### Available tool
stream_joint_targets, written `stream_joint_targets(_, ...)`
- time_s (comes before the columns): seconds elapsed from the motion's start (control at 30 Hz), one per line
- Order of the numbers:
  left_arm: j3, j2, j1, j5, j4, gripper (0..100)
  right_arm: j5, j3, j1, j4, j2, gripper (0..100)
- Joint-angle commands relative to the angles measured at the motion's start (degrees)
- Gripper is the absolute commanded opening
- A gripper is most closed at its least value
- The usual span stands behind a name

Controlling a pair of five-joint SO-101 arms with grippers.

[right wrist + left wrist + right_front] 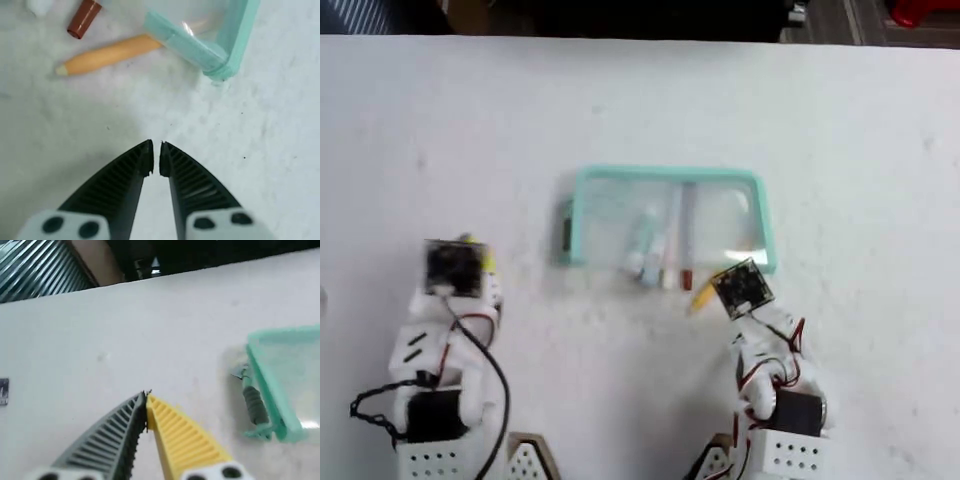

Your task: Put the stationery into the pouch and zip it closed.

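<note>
- pouch (665, 177): lies flat about the middle of the table (840, 120). it has clear soft walls and a mint-green border, so i judge it light, limp and likely to slide or buckle if pushed.
- contents: a pale blue tube (643, 245) and a white pen (670, 245) show through the clear wall, their ends poking out on the side facing the arms' edge of the table. a brown-capped item (84, 17) pokes out beside them.
- pencil (110, 54): lies mostly out on the table, point outward, blunt end past the pouch border, showing through the clear wall. it looks light, stiff, round and apt to roll; take it across the shaft, mid-length.
- zip pull (252, 402): a dark tab at the pouch end nearest the left arm. it is small, so it needs a fine pinch while the pouch is held down.
- left gripper (146, 402): jaws closed tip to tip, holding nothing, well apart from the pouch.
- right gripper (155, 159): jaws all but closed, a hairline gap, holding nothing. it is over bare table near the pouch corner (220, 62) and the pencil.
</note>
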Motion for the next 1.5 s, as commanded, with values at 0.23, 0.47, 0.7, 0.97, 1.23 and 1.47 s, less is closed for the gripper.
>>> stream_joint_targets(0.23, -1.14, -0.13, -5.85, 6.77, -1.23, 2, 0.79, -13.01, -1.36, -4.53, -0.4, 3.2)
stream_joint_targets(0.47, -1.14, -0.13, -5.85, 4.31, -1.23, 2, 1.23, -31.74, -11.56, -1.45, 0.04, 3.0)
stream_joint_targets(0.7, -1.05, -0.22, -9.54, 9.05, -1.49, 2, 0.88, -45.1, -21.76, 0.57, 5.32, 3.0)
stream_joint_targets(0.97, -0.62, -0.22, -10.33, 8.97, -2.37, 2, -0.53, -65.67, -23.96, 4.18, 34.68, 3.0)
stream_joint_targets(1.23, -0.62, -0.22, -12.09, 8.7, -2.2, 2, -10.2, -91.34, -40.48, 16.4, 56.13, 3.0)
stream_joint_targets(1.47, -0.62, -0.22, -12.18, 8.7, -2.11, 2, -10.55, -101.63, -48.66, 15.34, 67.74, 3.0)
